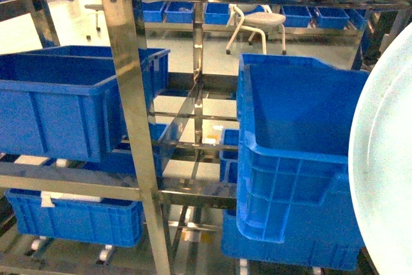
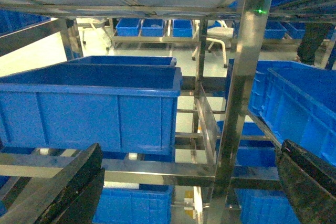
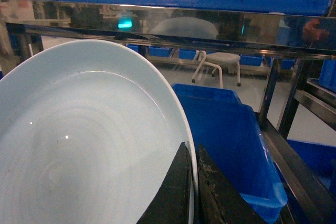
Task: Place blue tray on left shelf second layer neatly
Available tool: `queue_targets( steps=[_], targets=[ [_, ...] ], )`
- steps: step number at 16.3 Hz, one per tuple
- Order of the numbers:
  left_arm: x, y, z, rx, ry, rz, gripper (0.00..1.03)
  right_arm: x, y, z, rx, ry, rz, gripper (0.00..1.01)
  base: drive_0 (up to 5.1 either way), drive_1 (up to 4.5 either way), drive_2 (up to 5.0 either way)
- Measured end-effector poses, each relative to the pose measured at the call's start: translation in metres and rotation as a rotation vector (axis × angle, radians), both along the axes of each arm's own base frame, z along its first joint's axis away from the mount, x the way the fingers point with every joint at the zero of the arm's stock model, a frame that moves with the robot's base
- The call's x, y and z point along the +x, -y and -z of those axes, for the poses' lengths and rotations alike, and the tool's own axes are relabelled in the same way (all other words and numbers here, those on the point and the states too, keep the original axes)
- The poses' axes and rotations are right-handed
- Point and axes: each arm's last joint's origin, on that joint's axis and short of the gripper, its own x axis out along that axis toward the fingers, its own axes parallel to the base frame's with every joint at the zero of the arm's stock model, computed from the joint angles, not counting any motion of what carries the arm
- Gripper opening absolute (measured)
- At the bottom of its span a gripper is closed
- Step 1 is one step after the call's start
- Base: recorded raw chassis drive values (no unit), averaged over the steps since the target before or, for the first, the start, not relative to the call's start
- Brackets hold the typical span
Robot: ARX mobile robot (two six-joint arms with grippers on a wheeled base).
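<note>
We have the pale sky-blue, shallow plastic tray [image 3: 89, 145] filling the right wrist view, and the right gripper [image 3: 192, 192] has its two dark jaws clamped together on the tray's raised rim, one inside the dish and one outside. From the head camera the same tray [image 1: 383, 165] stands on edge at the far right, tilted up in front of the racks and resting on no tier.

Over on the left we see the shiny stainless-steel left shelf [image 1: 132, 127] with its flat upright and open rail tiers. Its upper visible tier carries a deep dark-blue ribbed plastic crate [image 1: 64, 104], and a second dark-blue crate [image 1: 74, 217] sits on the tier beneath (a white label is stuck on its rim). Just beside the tray, a tall dark-blue crate [image 1: 296, 159] sits upright on the right-hand rack.

The left gripper [image 2: 189, 182] hangs in front of the left shelf, its black jaws spread wide apart at the two lower corners of its own view, with nothing between them. Behind the racks we spot a white round stool [image 1: 257, 24] on the pale floor, and a row of small blue bins [image 1: 187, 12] along the far wall.
</note>
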Motion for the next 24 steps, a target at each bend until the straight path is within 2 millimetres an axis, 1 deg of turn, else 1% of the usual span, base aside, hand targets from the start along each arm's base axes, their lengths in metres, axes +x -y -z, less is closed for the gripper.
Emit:
queue_targets(
  steps=[6, 12, 24],
  targets=[
    [0.0000, 0.0000, -0.0001, 0.000, 0.002, 0.000, 0.98, 0.0000, 0.0000, -0.0001, 0.000, 0.001, 0.000, 0.02, 0.1, 4.07, -3.9],
    [0.0000, 0.0000, 0.0001, 0.000, -0.001, 0.000, 0.98, 0.0000, 0.0000, 0.0001, 0.000, 0.000, 0.000, 0.02, 0.0, 1.09, -1.0],
    [0.0000, 0.0000, 0.0001, 0.000, -0.001, 0.000, 0.98, 0.0000, 0.0000, 0.0001, 0.000, 0.000, 0.000, 0.02, 0.0, 0.00, 0.0]
  ],
)
